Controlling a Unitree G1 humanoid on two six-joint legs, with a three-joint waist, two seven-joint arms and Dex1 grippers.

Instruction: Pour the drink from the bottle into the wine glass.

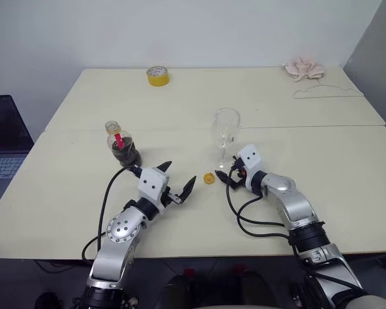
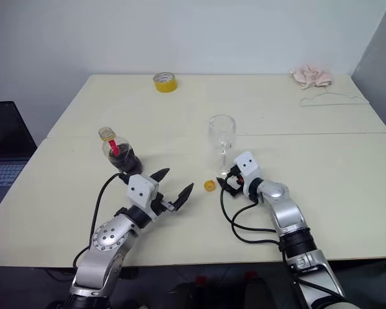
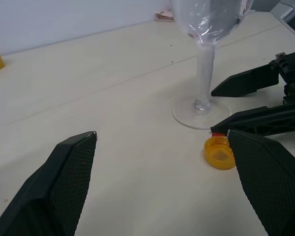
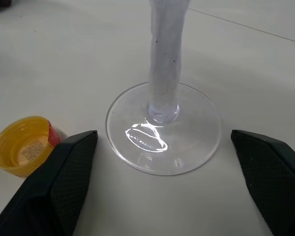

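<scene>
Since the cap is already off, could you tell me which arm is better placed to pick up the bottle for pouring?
Left, probably. The left gripper is open right beside the bottle, while the right gripper is at the wine glass foot.

A clear, glossy wine glass (image 4: pixel 163 129) with a bright glint on its smooth foot stands on a matt, smooth cream table (image 1: pixel 296 109), beside a shiny yellow plastic cap (image 4: pixel 20 151), ridged at the rim. The bottle (image 1: pixel 121 145) is clear plastic with a red label strip. The gripper fingers (image 3: pixel 59 187) are matt black with a fine mesh texture; the arms are brushed silver metal with white plastic housings, and crumpled pink cloth (image 1: pixel 303 68) lies far off.
</scene>
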